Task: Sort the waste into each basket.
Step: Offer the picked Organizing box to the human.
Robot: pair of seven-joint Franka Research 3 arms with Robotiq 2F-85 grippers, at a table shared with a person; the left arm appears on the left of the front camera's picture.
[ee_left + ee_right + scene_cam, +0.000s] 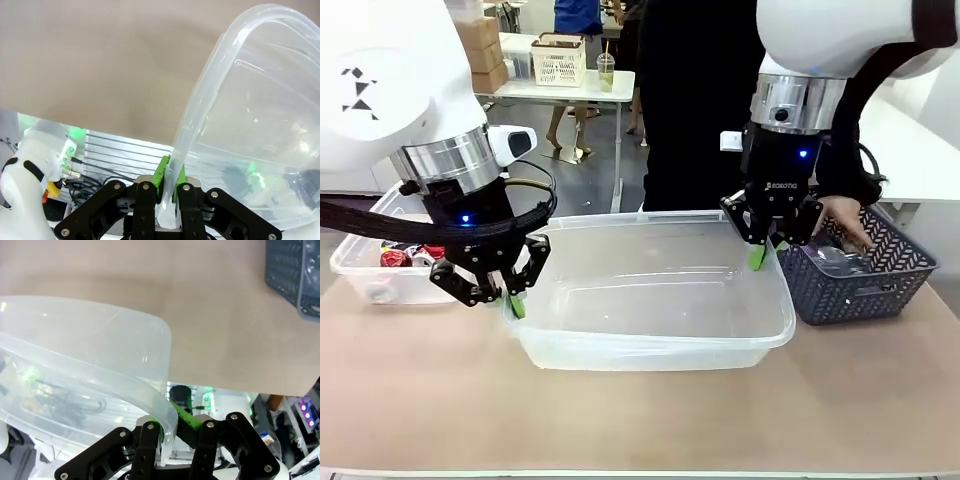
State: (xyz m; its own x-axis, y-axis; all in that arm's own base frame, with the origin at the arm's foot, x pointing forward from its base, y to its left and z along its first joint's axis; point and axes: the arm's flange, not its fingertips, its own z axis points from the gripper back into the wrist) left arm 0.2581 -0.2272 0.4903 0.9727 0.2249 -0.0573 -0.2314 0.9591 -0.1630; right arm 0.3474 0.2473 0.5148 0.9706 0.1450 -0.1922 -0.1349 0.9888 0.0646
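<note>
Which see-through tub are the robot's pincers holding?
The middle tub, the empty one: the left pincer and right pincer each pinch its rim. The other clear tub, at the far left, has crushed cans in it and nothing holds it.

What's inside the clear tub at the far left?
Crushed red and silver cans lie along the near wall of the tub. The left arm covers the rest of its inside.
</note>
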